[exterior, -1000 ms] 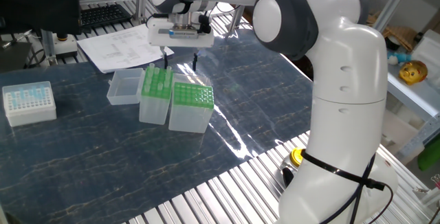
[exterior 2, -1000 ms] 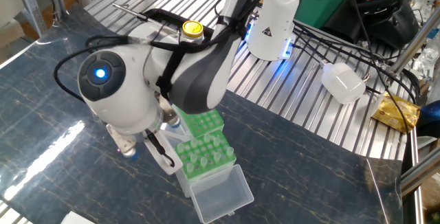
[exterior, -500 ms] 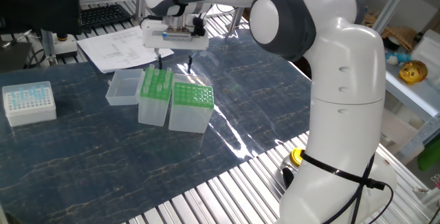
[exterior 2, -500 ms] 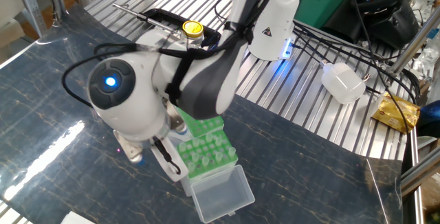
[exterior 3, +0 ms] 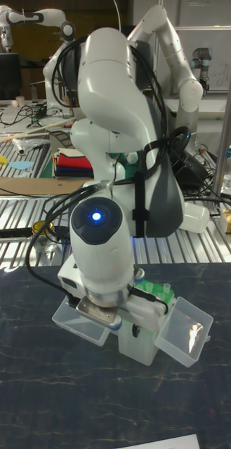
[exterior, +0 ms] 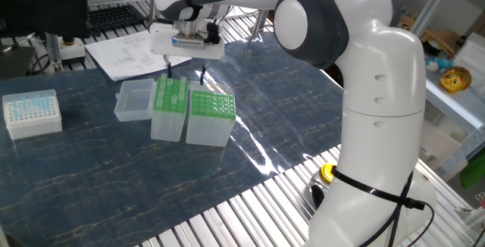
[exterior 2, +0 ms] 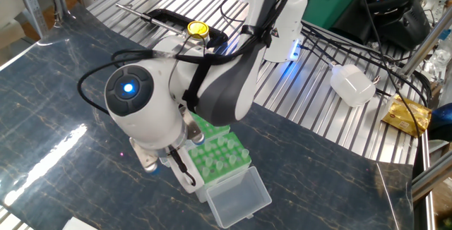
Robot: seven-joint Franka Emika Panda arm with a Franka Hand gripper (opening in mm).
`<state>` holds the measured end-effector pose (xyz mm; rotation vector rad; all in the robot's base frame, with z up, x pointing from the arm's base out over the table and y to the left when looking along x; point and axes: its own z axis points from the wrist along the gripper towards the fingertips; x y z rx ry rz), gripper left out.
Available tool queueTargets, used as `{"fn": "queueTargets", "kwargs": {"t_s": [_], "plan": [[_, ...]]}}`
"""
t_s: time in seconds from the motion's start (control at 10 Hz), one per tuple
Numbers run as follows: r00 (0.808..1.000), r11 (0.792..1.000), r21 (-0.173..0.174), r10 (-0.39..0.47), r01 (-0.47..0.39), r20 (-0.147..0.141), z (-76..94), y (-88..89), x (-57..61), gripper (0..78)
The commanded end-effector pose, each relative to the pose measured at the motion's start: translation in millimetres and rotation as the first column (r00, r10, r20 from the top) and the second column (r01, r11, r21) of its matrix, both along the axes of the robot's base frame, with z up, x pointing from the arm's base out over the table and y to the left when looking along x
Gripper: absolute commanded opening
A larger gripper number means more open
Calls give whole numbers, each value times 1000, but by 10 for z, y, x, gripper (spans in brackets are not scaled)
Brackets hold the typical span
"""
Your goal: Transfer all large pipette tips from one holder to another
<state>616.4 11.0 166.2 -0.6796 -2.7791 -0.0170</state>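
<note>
The large pipette tips (exterior: pixel 171 88) stand upright in the narrower, taller green-topped box (exterior: pixel 169 109), which sits touching the wider green-grid box (exterior: pixel 210 117) on the dark table (exterior: pixel 114 171); I can make out no tip standing in the wider box's grid from here. Over the last second my gripper (exterior: pixel 186 70) has travelled leftward, to a position behind the seam between the two boxes, at their far edge, and the taller box and the clear lidless tray (exterior: pixel 133 99) beside it have shifted slightly left. My fingers (exterior: pixel 203 73) are spread apart, one behind each box at the far edge, with nothing held. My judgement: a tip has just been seated and the transfer is well advanced.
</note>
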Motion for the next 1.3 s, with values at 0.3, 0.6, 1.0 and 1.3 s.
{"fn": "queueTargets", "kwargs": {"t_s": [0.3,0.6,1.0,1.3], "plan": [[1000,1000,-5,-20,20,2,41,75,-25,775],[1000,999,-28,-20,20,5,61,58,5,775],[998,993,-97,-60,60,9,133,-15,121,775],[996,988,-128,-79,82,30,137,-37,182,775]]}}
